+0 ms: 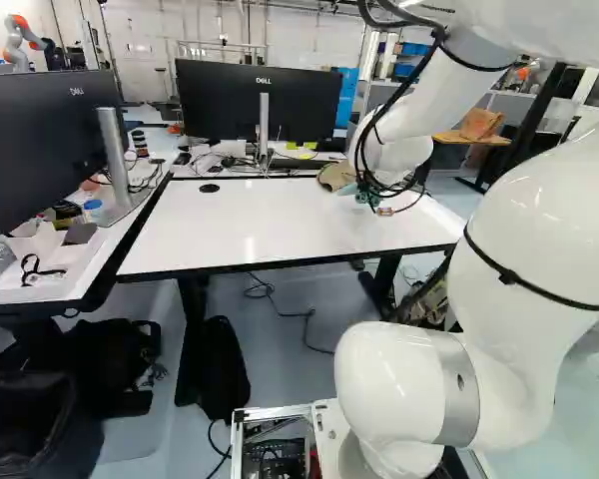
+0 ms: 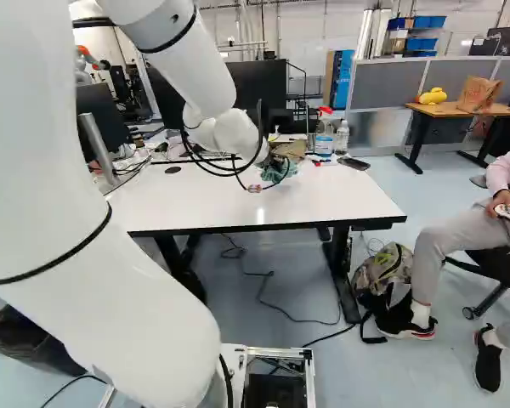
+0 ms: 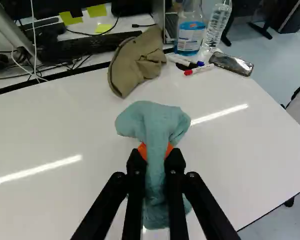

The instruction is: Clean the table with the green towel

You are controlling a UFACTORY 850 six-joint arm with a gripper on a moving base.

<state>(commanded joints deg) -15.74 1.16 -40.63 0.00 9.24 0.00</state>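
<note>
At the far right part of the white table (image 1: pixel 280 225) in the left base view is my gripper (image 1: pixel 367 196), low over the tabletop. The green towel (image 2: pixel 280 170) shows under the wrist in the right base view. In the wrist view my gripper (image 3: pixel 156 151) is shut on the towel (image 3: pixel 152 120), its orange pads pinching the cloth from two sides. One bunched part spreads out ahead of the fingertips, and another hangs between and below the fingers. Whether the cloth touches the tabletop, I cannot tell for sure.
Ahead of the towel a tan cap (image 3: pixel 137 62) lies at the table's far edge. Beside it are markers (image 3: pixel 199 69), a spray bottle (image 3: pixel 189 37), a water bottle (image 3: pixel 217 25) and a dark glossy case (image 3: pixel 231 63). Monitors (image 1: pixel 260 100) stand behind. Another robot (image 1: pixel 20 40) is far back.
</note>
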